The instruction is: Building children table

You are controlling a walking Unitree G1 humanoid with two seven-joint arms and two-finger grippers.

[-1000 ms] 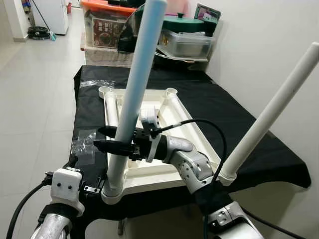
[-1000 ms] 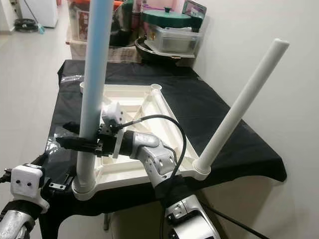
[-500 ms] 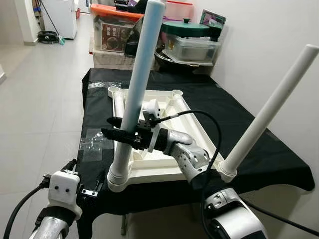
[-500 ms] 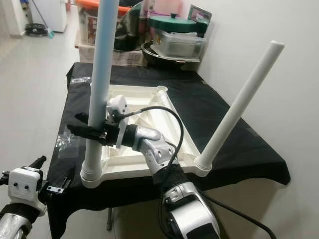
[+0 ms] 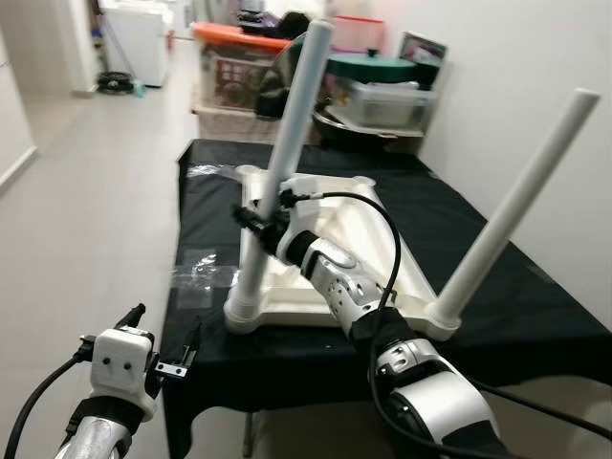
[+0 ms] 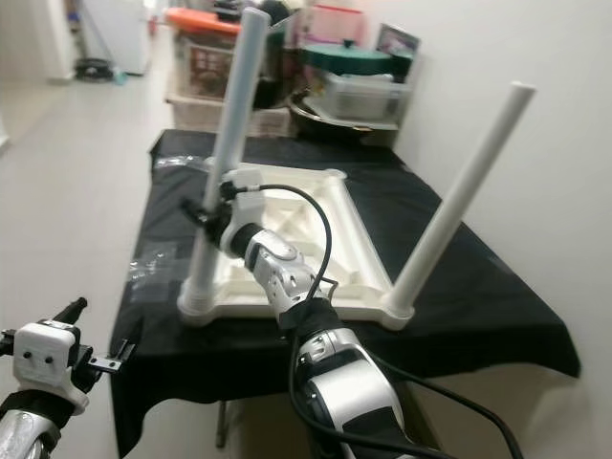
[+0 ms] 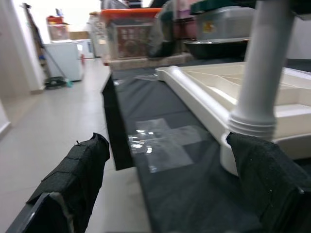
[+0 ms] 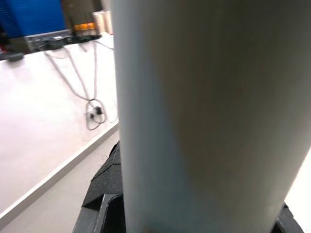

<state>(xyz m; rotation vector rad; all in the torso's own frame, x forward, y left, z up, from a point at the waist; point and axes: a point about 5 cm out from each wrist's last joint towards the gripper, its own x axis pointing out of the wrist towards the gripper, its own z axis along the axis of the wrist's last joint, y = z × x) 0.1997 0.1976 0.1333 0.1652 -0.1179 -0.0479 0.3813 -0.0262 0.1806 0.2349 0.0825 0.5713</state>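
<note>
A: Tabletop (image 5: 378, 253), white plastic, lies upside down on the black cloth (image 5: 516, 306) covering a bench. Two legs stand up from its near corners.

B: Which legs?

A: Left leg (image 5: 287, 148), pale bluish-grey, seated in the near left corner socket (image 5: 245, 314). Right leg (image 5: 521, 201), white, tilted outward, in the near right socket (image 5: 442, 323).

B: Right gripper?

A: Right gripper (image 5: 256, 216) reaches across from the silver arm and is clamped around the left leg partway up, a black finger on each side. In the right wrist view the leg (image 8: 209, 116) sits right between the black pads (image 8: 104, 187).

B: Left gripper?

A: Left gripper (image 7: 165, 194) is low, near the bench's front left corner, fingers spread wide, grasping nothing. Left wrist view looks along the cloth toward the socket and the leg base (image 7: 260, 87).

B: Anything else?

A: Clear plastic wrap (image 5: 206, 268) flat on the cloth, left of the tabletop. More loose legs seem to lie inside the frame at the far left, blurred. Storage boxes (image 5: 239, 67) and a green-lidded pot (image 5: 382, 72) sit behind the bench. Tiled floor (image 5: 86, 191) to the left.
</note>
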